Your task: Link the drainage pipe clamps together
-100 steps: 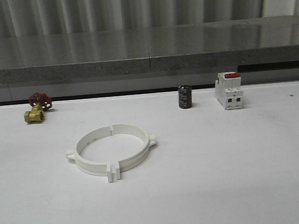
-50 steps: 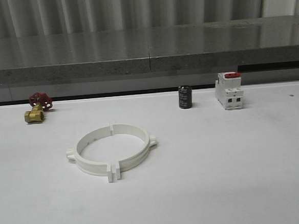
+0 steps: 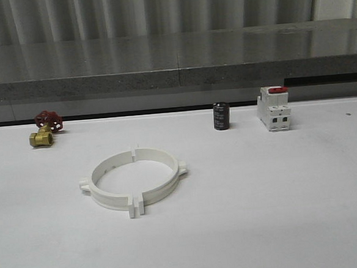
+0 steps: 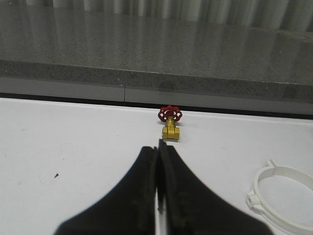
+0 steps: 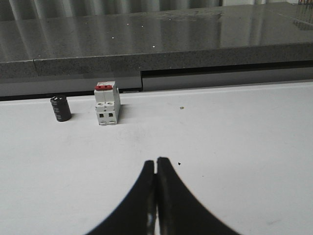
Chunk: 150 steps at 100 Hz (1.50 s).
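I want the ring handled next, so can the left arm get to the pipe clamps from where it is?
Probably yes. The left tool is shut and empty, and the pipe clamps lie just beside it on bare table. The brass valve sits farther back, out of the path.

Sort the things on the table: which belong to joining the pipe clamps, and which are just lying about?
Belong to the job:
- drainage pipe clamps, two white half-rings standing together as a ring

Lying about:
- brass valve with red handwheel
- black cylinder
- white switch with red top
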Tool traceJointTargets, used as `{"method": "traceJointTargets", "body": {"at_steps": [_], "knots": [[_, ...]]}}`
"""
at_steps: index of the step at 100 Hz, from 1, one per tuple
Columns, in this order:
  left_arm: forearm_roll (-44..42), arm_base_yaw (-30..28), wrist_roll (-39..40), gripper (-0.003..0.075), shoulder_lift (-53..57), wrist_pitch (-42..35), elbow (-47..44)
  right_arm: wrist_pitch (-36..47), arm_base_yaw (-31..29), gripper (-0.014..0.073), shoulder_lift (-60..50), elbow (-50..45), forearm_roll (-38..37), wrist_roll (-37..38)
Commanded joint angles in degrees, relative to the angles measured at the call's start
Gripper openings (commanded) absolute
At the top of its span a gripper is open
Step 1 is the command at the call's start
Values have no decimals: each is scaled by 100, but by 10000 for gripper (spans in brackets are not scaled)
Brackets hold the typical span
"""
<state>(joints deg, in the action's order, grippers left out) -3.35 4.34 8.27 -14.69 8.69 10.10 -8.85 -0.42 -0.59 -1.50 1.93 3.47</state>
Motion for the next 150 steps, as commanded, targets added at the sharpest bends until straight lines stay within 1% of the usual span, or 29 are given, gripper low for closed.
{"method": "traceJointTargets", "body": {"at_steps": [1, 11, 37, 43, 48, 150], "knots": [[192, -16, -85, -21, 251, -592, -155, 503, -17, -67, -107, 92, -49, -79], [366, -16, -292, -21, 636, -592, -542, 503, -17, -67, -107, 92, -49, -79], [292, -16, -292, -21, 1679, -592, -1175, 503, -17, -67, -107, 92, -49, -79], [279, -16, -292, -21, 1617, -767, -1263, 503, -17, -67, -107, 92, -49, -79], [279, -16, -292, -21, 1628, -675, -1263, 503, -17, -67, -107, 92, -49, -79], [267, -16, -292, -21, 1629, -720, -1263, 503, -17, -67, -107, 92, -49, -79]]}}
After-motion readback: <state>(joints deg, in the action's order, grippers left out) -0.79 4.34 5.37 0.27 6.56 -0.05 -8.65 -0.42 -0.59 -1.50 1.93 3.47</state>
